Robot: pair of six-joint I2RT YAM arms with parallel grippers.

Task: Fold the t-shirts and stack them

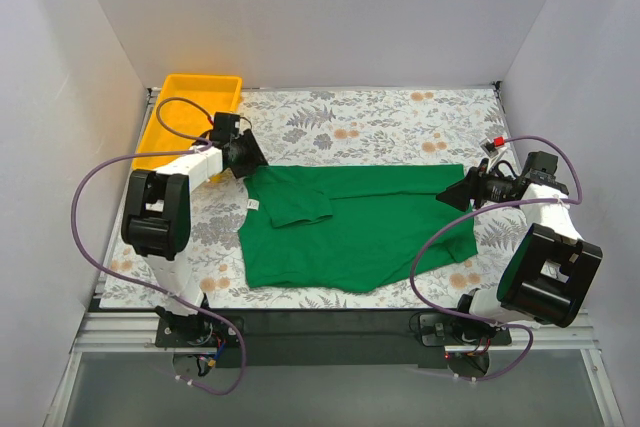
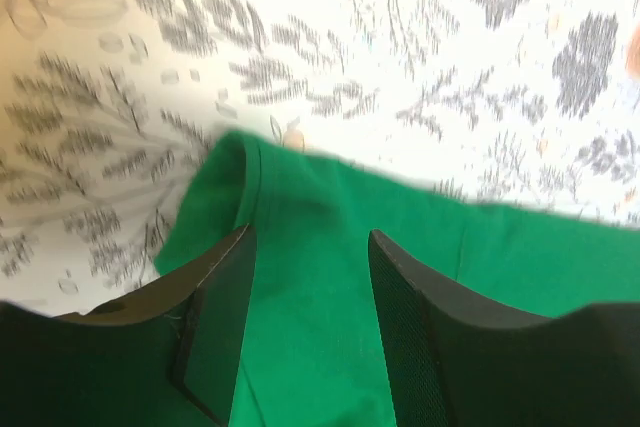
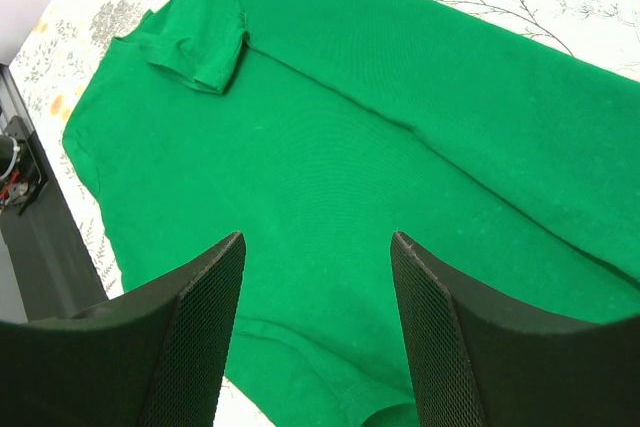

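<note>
A bright green t-shirt (image 1: 350,232) lies spread on the floral tablecloth, with one sleeve (image 1: 300,209) folded in onto the body and a small white neck label (image 1: 253,205) at its left edge. My left gripper (image 1: 250,160) hovers at the shirt's far left corner. In the left wrist view it (image 2: 310,237) is open, and the green cloth (image 2: 300,192) lies loose below the gap. My right gripper (image 1: 456,192) sits at the shirt's right end. It (image 3: 318,239) is open over the shirt (image 3: 350,117), pinching nothing.
A yellow plastic tray (image 1: 195,107) stands at the table's far left corner, just behind the left arm. White walls close in the table on three sides. Purple cables loop from both arms, and one crosses the shirt's near right corner (image 1: 430,247).
</note>
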